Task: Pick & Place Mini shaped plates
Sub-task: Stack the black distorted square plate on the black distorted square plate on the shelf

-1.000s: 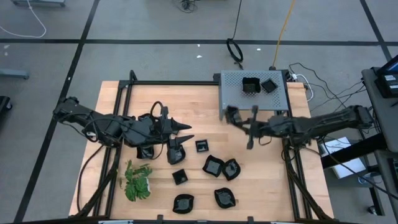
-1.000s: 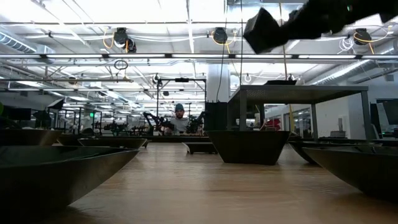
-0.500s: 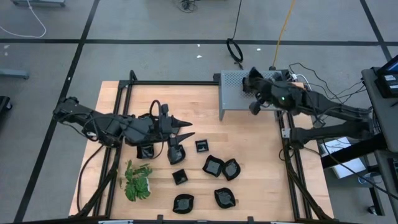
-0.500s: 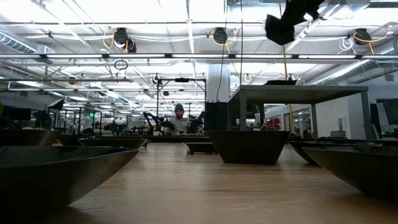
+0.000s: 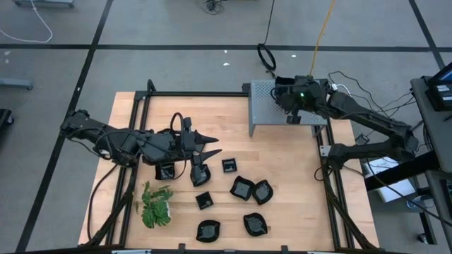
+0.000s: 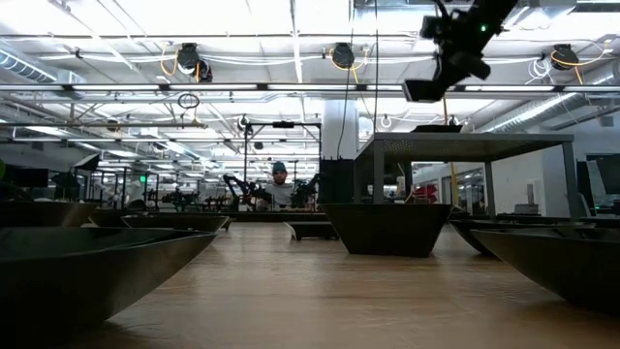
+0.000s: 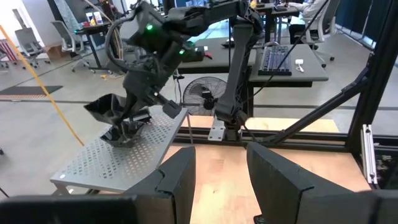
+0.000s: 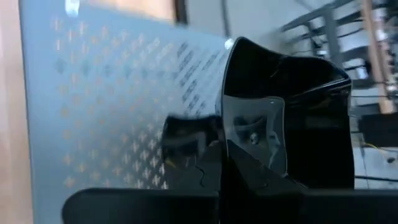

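With the right claw (image 5: 285, 94) clamped on a plate (image 8: 292, 118) over the box (image 5: 272, 113), a tilted release could tip it off; the left claw (image 5: 212, 148), apart, waits above the desk (image 5: 233, 127).

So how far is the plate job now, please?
Done: at least one black plate lies on the grey perforated box. In hand: the right tool is shut on another plate above the box. Left: about eight plates remain on the table, such as one; the left tool waits open.
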{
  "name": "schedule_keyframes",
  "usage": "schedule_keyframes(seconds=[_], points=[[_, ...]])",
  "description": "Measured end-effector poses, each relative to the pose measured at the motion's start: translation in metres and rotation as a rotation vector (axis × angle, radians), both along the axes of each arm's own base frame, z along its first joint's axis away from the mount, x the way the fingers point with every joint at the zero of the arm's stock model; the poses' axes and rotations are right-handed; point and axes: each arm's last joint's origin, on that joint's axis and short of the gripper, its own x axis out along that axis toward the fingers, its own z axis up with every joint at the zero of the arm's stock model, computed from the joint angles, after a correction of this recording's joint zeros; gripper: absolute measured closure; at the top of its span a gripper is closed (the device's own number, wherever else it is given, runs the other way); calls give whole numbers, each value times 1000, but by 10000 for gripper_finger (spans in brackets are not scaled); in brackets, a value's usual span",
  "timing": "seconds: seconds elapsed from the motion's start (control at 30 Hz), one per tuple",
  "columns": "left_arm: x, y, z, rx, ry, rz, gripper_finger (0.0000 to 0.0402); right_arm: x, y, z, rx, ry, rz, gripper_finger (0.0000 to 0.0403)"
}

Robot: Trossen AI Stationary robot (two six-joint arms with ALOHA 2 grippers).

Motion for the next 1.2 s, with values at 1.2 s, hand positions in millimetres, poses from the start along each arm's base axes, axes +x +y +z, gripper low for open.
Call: schedule_keyframes(seconds=[1.2], points=[[0, 0, 0, -32, -6, 6, 252, -6, -26, -19, 172, 75, 27, 390]])
